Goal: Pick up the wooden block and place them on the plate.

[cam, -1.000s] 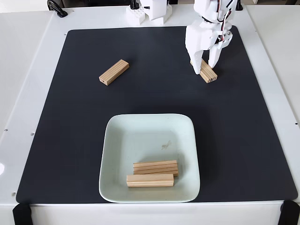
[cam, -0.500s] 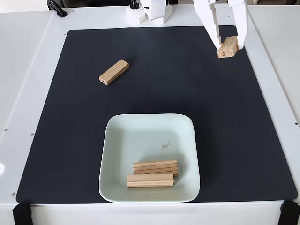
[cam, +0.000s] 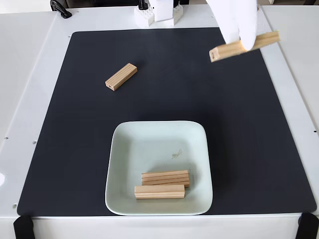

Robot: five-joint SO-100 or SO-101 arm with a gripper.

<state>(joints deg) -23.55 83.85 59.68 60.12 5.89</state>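
My white gripper [cam: 240, 44] at the upper right is shut on a wooden block [cam: 222, 52], holding it in the air above the black mat, long side nearly level and tilted up to the right. Another wooden block [cam: 121, 76] lies loose on the mat at the upper left. The pale mint plate [cam: 124, 164] sits at the bottom centre, and two wooden blocks [cam: 165, 178] [cam: 159, 191] lie side by side in its near right part.
A black mat [cam: 70, 139] covers most of the white table. The arm's white base [cam: 158, 14] stands at the top centre edge. Black clamps [cam: 22, 226] sit at the front corners.
The gripper closed on the right block, lifted it off the mat and turned it, so the block now hangs crosswise higher up and reads larger in the view.
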